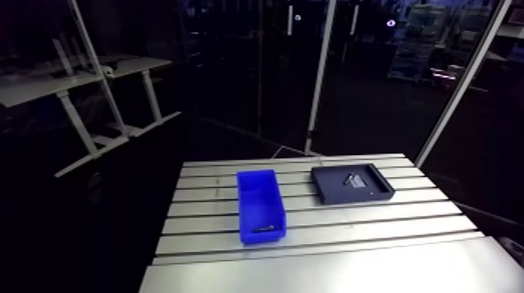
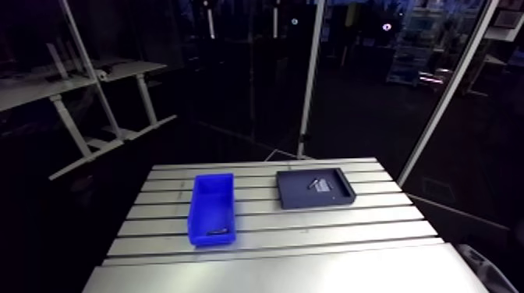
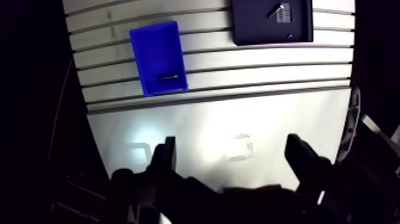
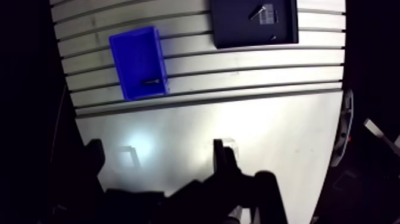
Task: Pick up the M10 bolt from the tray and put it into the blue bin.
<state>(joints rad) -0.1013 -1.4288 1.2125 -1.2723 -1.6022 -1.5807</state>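
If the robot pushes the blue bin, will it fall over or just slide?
Probably slide: the blue bin looks low and wide, sitting flat on the table. It may catch a little on the table's slots. The small bolt lying inside would likely roll or rattle.

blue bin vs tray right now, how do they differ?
Colour: the blue bin is bright blue, the tray near black. Shape: the bin is narrow with tall walls, the tray wider with a low rim. Contents: the bin holds one small dark piece at one end; the tray holds a slim metal piece beside a pale patch. Shared: both sit apart on the slotted table, well ahead of the open gripper.
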